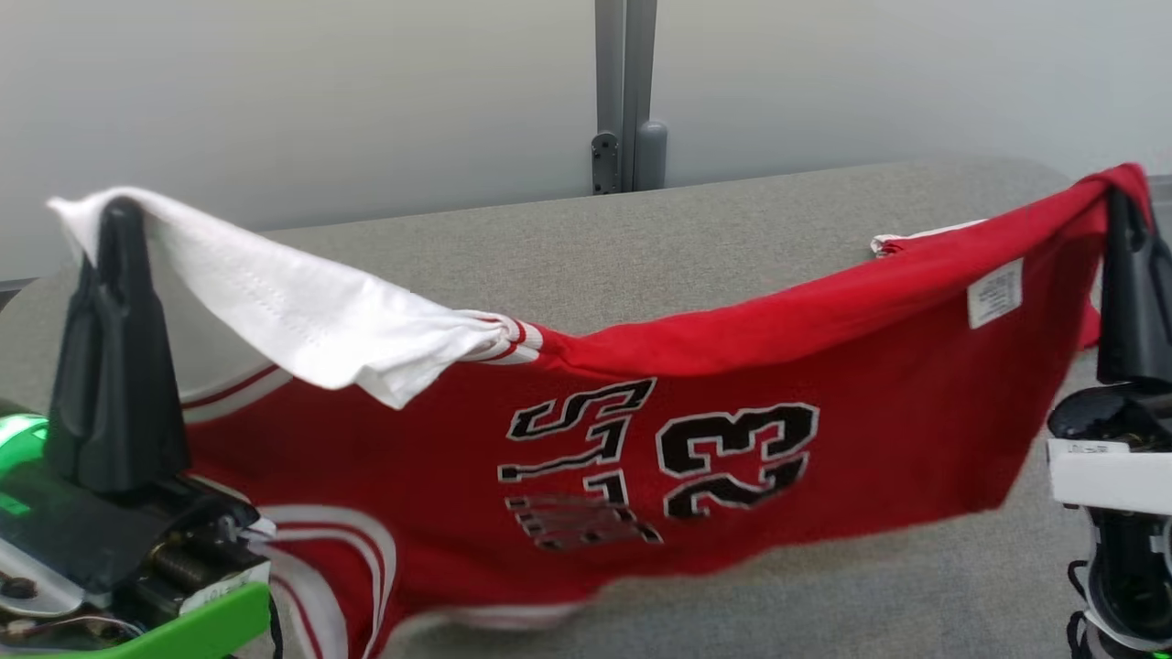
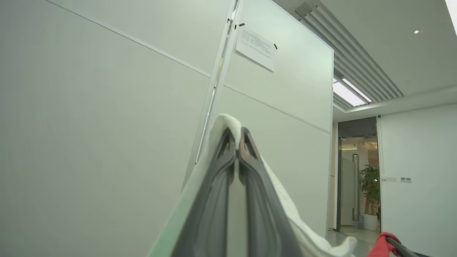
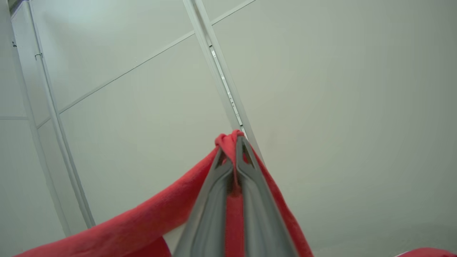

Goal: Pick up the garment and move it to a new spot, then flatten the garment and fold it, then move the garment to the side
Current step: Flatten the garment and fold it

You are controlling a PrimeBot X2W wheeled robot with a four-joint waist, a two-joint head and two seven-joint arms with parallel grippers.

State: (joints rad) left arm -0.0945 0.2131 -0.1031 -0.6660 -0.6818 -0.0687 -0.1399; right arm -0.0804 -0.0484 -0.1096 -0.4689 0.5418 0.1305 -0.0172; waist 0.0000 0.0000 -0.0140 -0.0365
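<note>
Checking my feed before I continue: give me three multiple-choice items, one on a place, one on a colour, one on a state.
1. Where on the garment is the white tag? A) near the right gripper B) at the opposite end C) at the bottom hem
2. What colour is the cloth pinched by the left gripper? A) red B) white C) black
3. How is the garment held? A) folded on a table B) strung between both grippers C) hanging from one gripper
Answers: 1 A, the tag sits just under the top edge beside that gripper; 2 B, white cloth drapes over its shut fingers; 3 B, each gripper pinches one end.
</note>
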